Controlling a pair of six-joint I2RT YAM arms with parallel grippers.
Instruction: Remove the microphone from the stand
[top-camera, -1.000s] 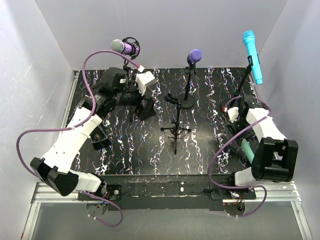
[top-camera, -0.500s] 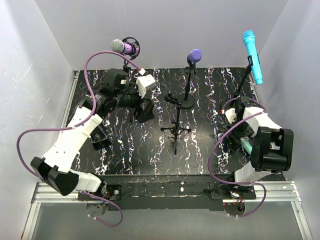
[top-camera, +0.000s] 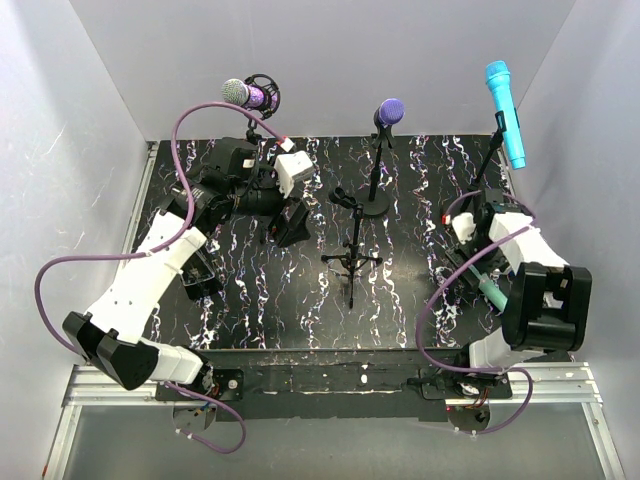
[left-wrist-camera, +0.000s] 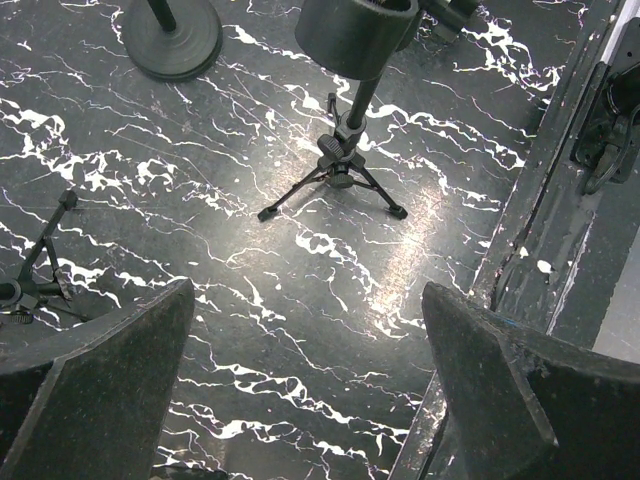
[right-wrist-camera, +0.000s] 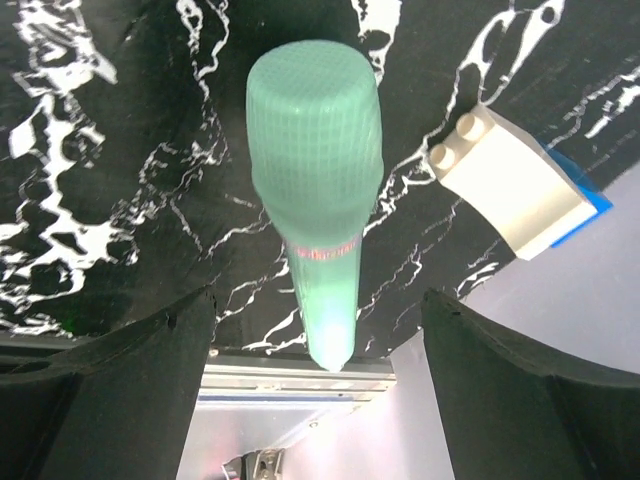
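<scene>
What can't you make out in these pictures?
Top view: the right arm hides most of the green mic and the right pincer.
Left wrist view: the top edge cuts off the tripod stand at its head.
Right wrist view: whether the green mic touches the table is unclear.

Robotics lab cell, we reckon: plain white walls (top-camera: 330, 60) boxing the marbled surface (left-wrist-camera: 200, 130) beneath the left end effector (left-wrist-camera: 308, 295).
</scene>
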